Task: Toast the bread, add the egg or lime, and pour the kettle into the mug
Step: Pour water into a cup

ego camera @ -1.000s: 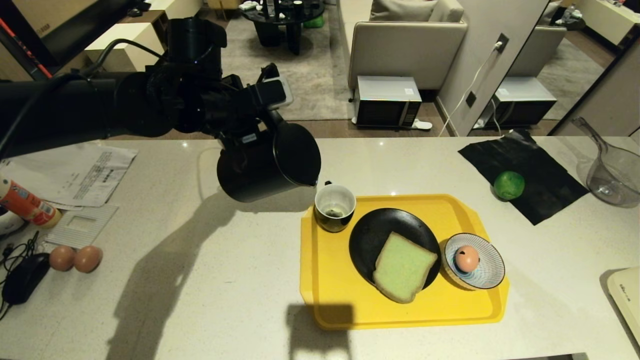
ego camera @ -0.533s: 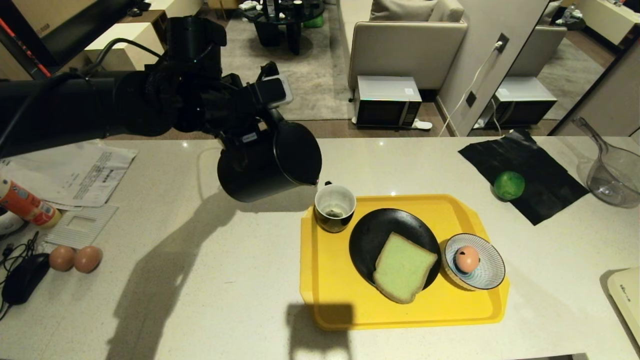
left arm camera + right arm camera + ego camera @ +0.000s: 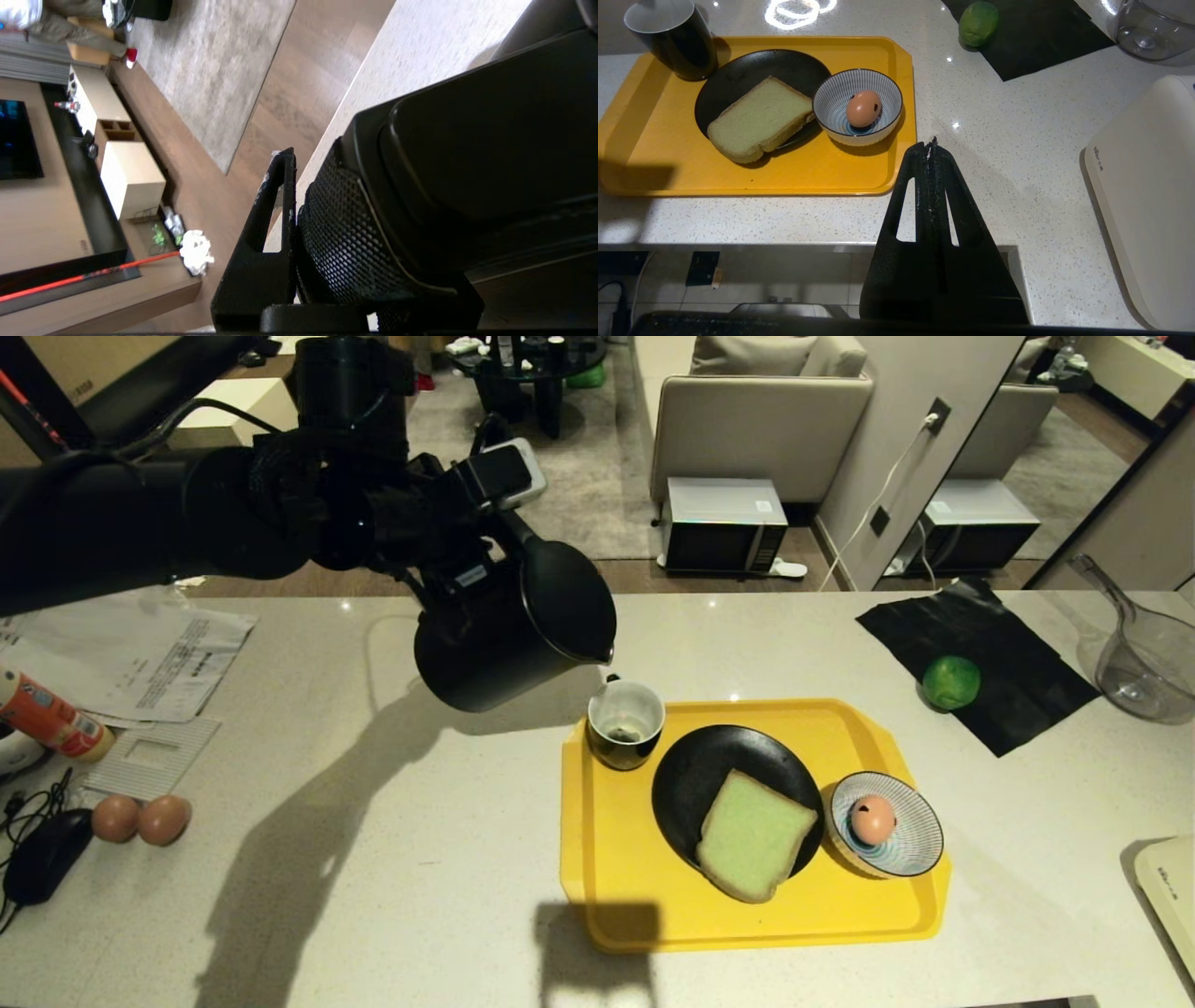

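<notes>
The left gripper (image 3: 476,574), clamped on the kettle's (image 3: 509,630) handle, holds it tipped with the spout above the mug (image 3: 625,722) on the yellow tray (image 3: 635,896) for pouring, while the right gripper (image 3: 932,145), fingers pressed together, rests beside the worktop (image 3: 392,859).

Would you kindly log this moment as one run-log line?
left claw: shut on tall matte-black kettle, tilted, spout above black mug | right claw: shut, idle beside yellow tray
</notes>
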Available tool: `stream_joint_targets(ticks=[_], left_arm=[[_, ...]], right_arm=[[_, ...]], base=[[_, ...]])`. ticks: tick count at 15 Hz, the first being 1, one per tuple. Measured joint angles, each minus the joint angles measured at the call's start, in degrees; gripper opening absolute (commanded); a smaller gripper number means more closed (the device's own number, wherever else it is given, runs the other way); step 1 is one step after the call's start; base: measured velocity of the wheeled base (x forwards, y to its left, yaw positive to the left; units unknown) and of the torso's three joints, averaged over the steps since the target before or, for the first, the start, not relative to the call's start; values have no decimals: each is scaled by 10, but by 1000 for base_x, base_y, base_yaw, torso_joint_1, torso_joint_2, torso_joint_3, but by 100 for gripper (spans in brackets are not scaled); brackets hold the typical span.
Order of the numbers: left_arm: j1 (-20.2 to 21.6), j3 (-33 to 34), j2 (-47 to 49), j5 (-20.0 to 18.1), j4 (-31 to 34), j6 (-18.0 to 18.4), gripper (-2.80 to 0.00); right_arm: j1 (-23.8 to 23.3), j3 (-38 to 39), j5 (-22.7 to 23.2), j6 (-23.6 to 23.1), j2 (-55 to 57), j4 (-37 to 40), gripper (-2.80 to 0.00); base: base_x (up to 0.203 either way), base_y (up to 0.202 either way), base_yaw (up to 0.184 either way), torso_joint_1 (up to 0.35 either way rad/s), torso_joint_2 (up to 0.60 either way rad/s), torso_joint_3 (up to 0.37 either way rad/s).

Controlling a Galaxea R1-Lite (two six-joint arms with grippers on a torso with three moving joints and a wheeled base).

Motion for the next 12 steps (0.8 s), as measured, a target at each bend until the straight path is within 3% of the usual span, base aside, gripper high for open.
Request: stream_joint_targets(ticks=[12], left_arm=[[3,0,-18,5,2,-1,-280]], right_arm=[[0,0,0,0,0,0,-280]], base=[[0,0,0,0,0,0]])
